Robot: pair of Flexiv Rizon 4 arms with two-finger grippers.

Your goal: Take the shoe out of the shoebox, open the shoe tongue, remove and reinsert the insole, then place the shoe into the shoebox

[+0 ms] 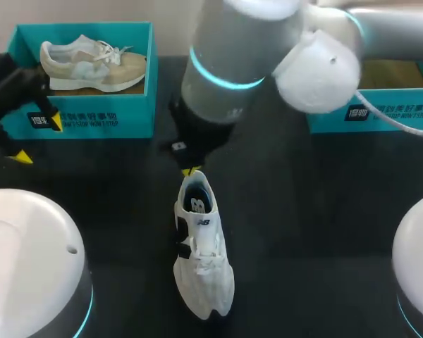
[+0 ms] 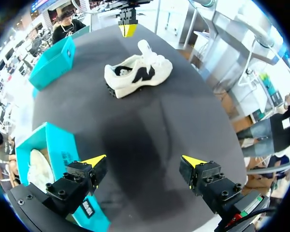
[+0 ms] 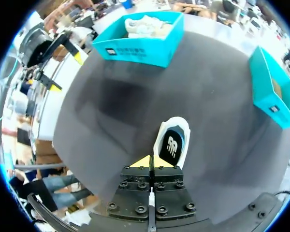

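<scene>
r hand [image 3: 150, 161] tips pressed together, empty, by white shoe [image 1: 201, 253] heel; l hand [image 2: 144, 160] wide open, empty.

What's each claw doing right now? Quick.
Left claw: open, empty.
Right claw: closed, tips together, nothing visibly held, at the heel of the white shoe.

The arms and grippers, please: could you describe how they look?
The right arm is a grey cylinder with a glowing cyan ring, a white rounded joint cap and a thin white cable. The left gripper and right gripper have black, bolted blocky fingers ending in yellow wedge tips.
</scene>
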